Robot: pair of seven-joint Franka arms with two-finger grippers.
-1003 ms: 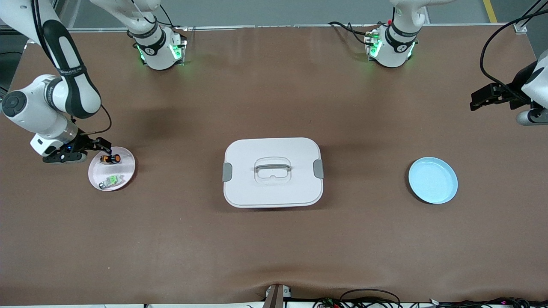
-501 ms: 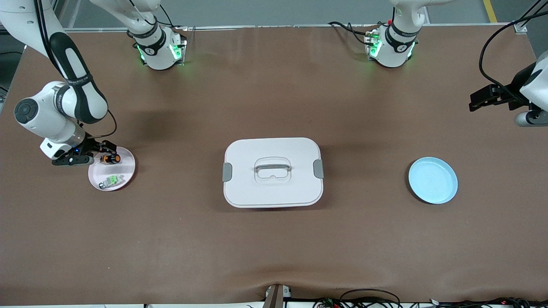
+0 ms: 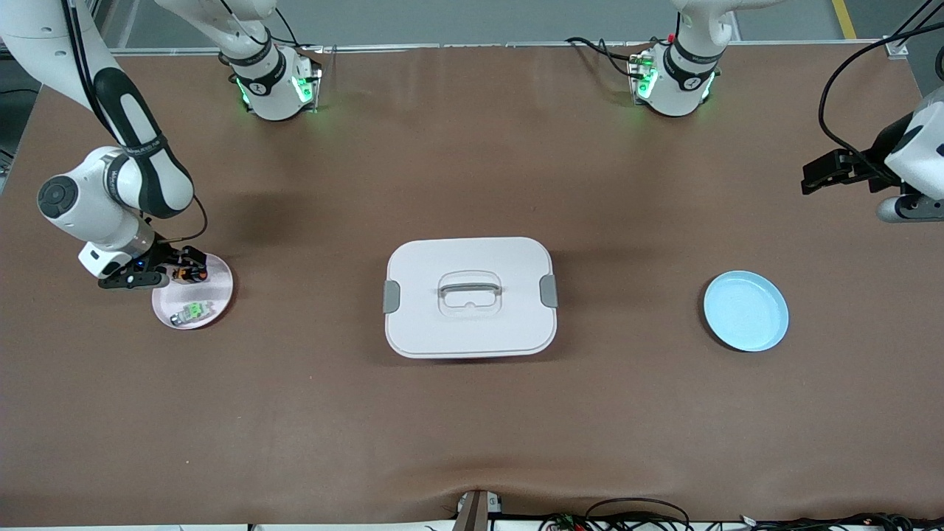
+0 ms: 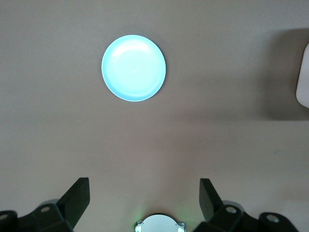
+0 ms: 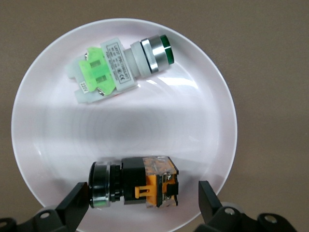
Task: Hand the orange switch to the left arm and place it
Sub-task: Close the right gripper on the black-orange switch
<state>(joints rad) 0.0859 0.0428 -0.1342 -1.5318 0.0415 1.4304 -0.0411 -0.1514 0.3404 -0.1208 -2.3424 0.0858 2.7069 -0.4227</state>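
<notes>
From the front camera the orange switch (image 3: pixel 189 274) is partly hidden by the right gripper (image 3: pixel 186 265), so contact seems absent but is hard to judge. It lies on its side on the pink plate (image 3: pixel 218 292), beside the green switch (image 3: pixel 190 311). The right wrist view shows its jaws spread on either side of the part. The left gripper (image 4: pixel 144 203) waits, released, over bare counter (image 3: pixel 472 428) near the blue plate (image 3: pixel 745 310). The box (image 3: pixel 470 296) sits mid-counter.
</notes>
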